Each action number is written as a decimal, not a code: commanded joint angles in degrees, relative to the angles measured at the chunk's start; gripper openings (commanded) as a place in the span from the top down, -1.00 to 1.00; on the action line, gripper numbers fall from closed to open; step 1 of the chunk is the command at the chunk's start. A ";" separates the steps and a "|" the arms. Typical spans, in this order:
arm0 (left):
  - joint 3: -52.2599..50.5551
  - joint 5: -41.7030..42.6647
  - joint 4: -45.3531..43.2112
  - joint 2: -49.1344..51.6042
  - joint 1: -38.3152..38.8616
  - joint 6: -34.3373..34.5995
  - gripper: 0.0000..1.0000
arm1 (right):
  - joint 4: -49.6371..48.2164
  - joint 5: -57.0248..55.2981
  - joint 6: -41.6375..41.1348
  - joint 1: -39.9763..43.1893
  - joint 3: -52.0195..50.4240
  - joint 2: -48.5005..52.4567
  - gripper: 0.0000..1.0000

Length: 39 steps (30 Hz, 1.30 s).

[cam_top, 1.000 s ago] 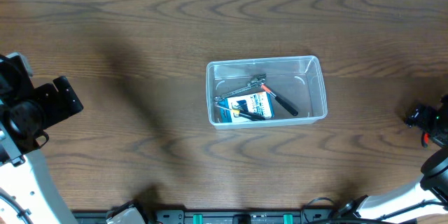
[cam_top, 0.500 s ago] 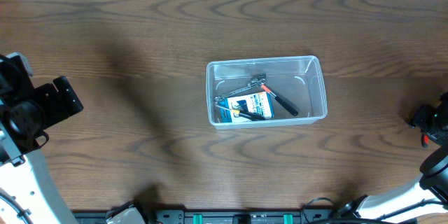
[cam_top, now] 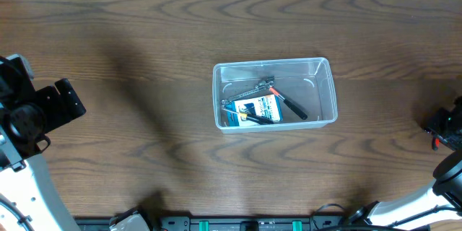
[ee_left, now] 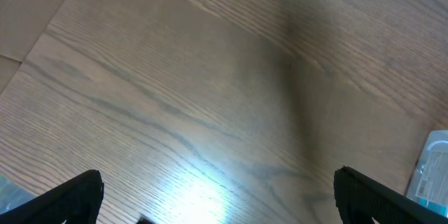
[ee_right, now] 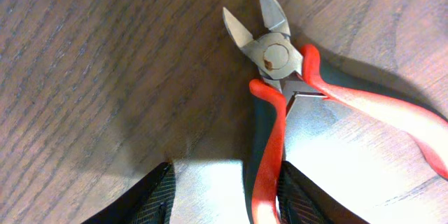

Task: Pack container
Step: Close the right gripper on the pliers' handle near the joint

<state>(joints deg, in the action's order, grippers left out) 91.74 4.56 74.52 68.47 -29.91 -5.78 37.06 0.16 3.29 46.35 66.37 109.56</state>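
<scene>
The clear plastic container (cam_top: 274, 63) sits mid-table and holds a blue-and-white box (cam_top: 258, 108), a red-and-black-handled screwdriver (cam_top: 289, 103) and a metal tool (cam_top: 249, 90). Red-handled side cutters (ee_right: 276, 56) lie on the table at the far right, blades pointing away from my right gripper (ee_right: 225, 199). That gripper is low over them and open. One red handle (ee_right: 266, 175) lies between its fingers, against the right finger (ee_right: 304, 199), with a gap to the left finger. My left gripper (ee_left: 220, 196) hangs open over bare wood at the far left, holding nothing.
The container's corner (ee_left: 430, 168) shows at the right edge of the left wrist view. The right arm (cam_top: 442, 126) stands close to the table's right edge. Dark wood tabletop lies between both arms and the container.
In the overhead view my right gripper has stayed in place. The left arm and the container have not moved.
</scene>
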 commanded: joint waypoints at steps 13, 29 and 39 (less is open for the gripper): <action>0.63 0.42 0.00 0.13 -0.28 0.72 -0.96 | -0.02 -2.82 -6.45 -0.42 0.48 1.16 0.06; 0.63 0.42 0.00 0.13 -0.28 0.70 -0.96 | -0.46 -2.99 -6.21 2.12 0.50 1.16 0.26; 0.63 0.42 0.00 0.13 -0.28 0.72 -0.96 | -1.29 -2.97 -6.23 2.12 0.50 1.16 0.51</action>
<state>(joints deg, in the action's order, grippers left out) 91.74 4.56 74.52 68.47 -29.91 -5.78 36.03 -1.93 -2.59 47.94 66.41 109.67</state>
